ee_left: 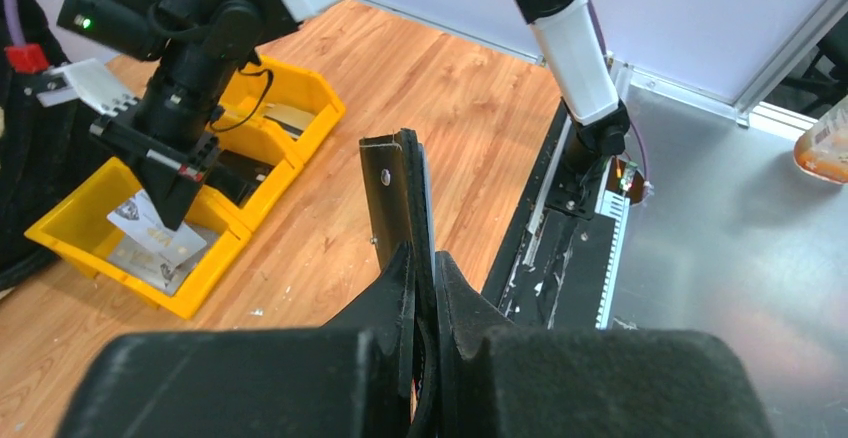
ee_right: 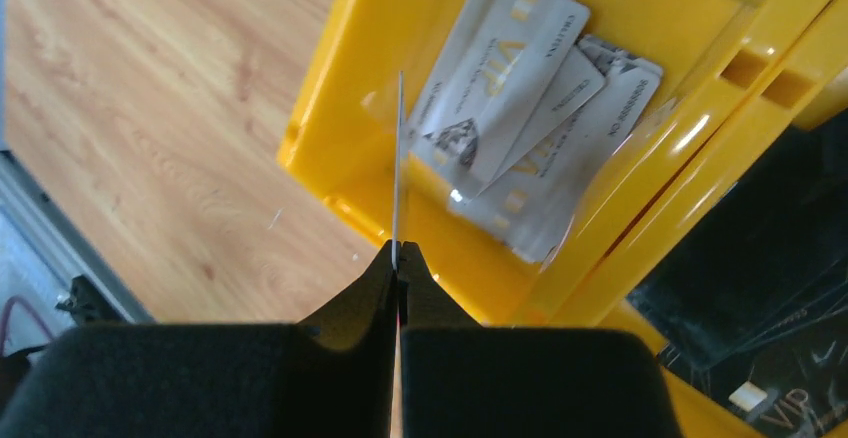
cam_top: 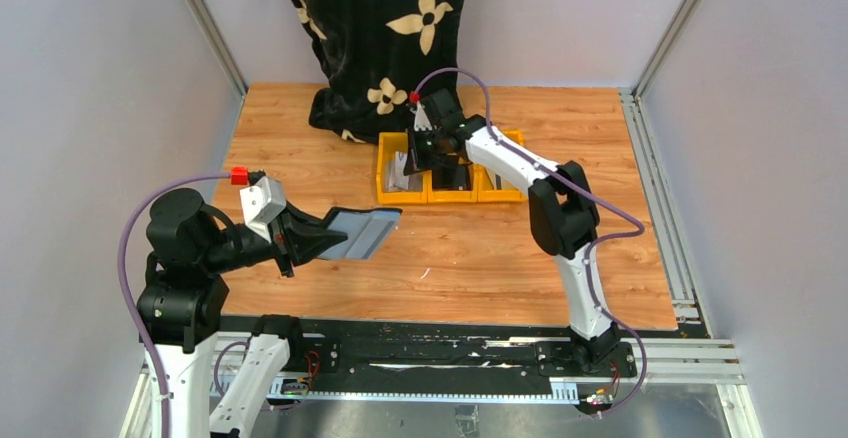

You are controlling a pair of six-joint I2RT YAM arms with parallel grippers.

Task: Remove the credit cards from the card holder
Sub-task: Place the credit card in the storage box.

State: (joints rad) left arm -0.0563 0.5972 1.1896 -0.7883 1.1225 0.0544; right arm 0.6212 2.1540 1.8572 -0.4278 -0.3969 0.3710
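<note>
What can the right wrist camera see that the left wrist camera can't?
Only the right wrist view: readable VIP lettering on the pale credit cards piled in the yellow bin, and the thin edge of one card pinched in the right gripper.
Only the left wrist view: the black card holder clamped on edge in the left gripper, and the whole right arm reaching over the bins.
Both: the yellow bin holding pale cards, and the wooden table.
</note>
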